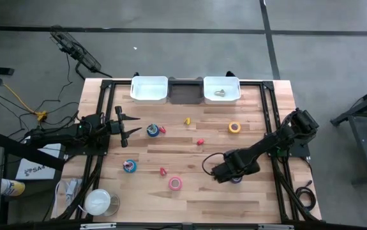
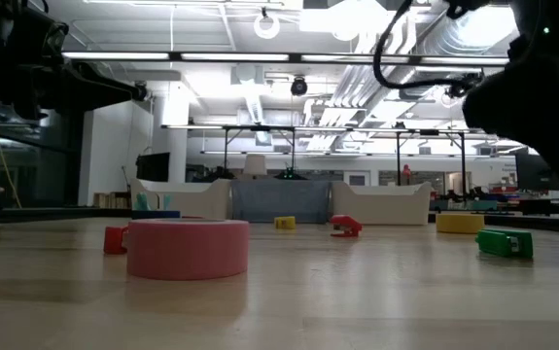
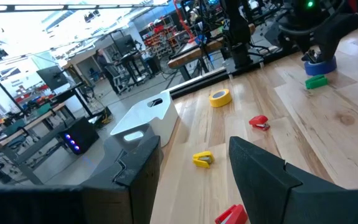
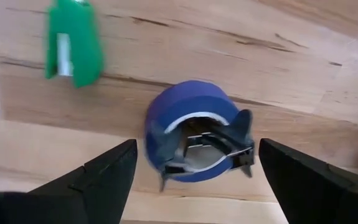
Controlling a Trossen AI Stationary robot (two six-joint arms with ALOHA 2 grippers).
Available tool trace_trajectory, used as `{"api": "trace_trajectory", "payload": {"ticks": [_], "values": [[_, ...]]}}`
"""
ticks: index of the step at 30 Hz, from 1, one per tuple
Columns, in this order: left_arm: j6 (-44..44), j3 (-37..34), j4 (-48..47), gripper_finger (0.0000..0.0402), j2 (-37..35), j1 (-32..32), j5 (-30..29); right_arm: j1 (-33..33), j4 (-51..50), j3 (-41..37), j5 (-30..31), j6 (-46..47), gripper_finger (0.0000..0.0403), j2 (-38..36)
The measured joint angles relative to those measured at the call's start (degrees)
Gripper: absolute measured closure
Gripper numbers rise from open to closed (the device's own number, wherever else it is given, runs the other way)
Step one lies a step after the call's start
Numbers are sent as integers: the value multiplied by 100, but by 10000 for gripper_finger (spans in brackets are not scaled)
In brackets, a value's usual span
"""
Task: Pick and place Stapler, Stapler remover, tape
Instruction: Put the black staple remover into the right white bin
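While its fingers (image 4: 107, 177) stand wide apart, the right gripper (image 4: 191, 177) hangs over a blue tape (image 4: 191, 127) w/ a dark remover (image 4: 219, 146) in its hole, green stapler (image 4: 73, 40) nearby. Left gripper (image 3: 194, 180), fingers also apart & empty, waits at the table's (image 1: 189, 204) left side near another blue tape (image 1: 152, 130).

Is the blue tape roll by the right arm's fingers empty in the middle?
No: in the right wrist view a dark metal clip-like tool sits inside the hole of the blue tape roll.

Wooden table (image 1: 189, 198) — tape rolls (image 1: 175, 184), perhaps staplers (image 1: 187, 121).
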Motion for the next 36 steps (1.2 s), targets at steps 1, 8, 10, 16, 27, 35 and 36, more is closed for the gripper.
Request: {"api": "trace_trajectory", "payload": {"ticks": [1,8,10,16,27,35,36], "values": [[0,-1,-2,215,1,0,2,0,63,-78,-55,12,75,0],[0,-2,0,215,1,0,2,2,660,-524,-319,-4,76,7],[0,-2,0,215,1,-2,0,2,701,-531,-334,-53,76,7],[0,0,0,215,0,-2,1,0,409,-305,-350,-181,76,7],[0,-2,-1,215,1,-2,0,0,113,-93,-440,-73,76,7],[0,-1,0,215,1,-2,1,-4,28,-93,-481,-6,76,5],[0,-2,0,215,1,0,2,-4,7,-93,-481,-4,76,5]]}}
